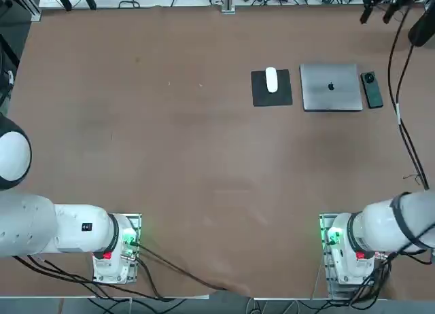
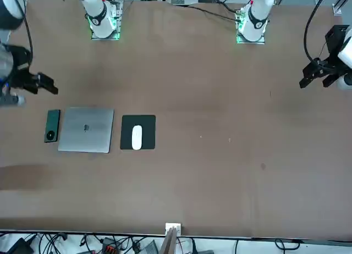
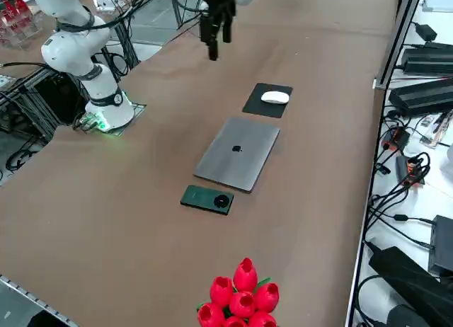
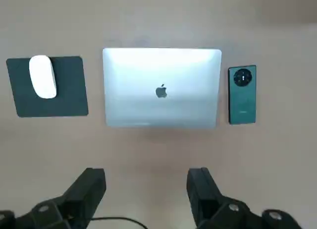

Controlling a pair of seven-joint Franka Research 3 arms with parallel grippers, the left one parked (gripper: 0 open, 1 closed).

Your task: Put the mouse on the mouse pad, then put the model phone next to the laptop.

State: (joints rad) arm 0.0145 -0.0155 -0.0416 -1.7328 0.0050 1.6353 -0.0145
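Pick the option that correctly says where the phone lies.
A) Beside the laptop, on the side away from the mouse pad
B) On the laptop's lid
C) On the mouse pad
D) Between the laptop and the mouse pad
A: the phone lies on the table just beside the laptop, on the opposite side from the mouse pad.
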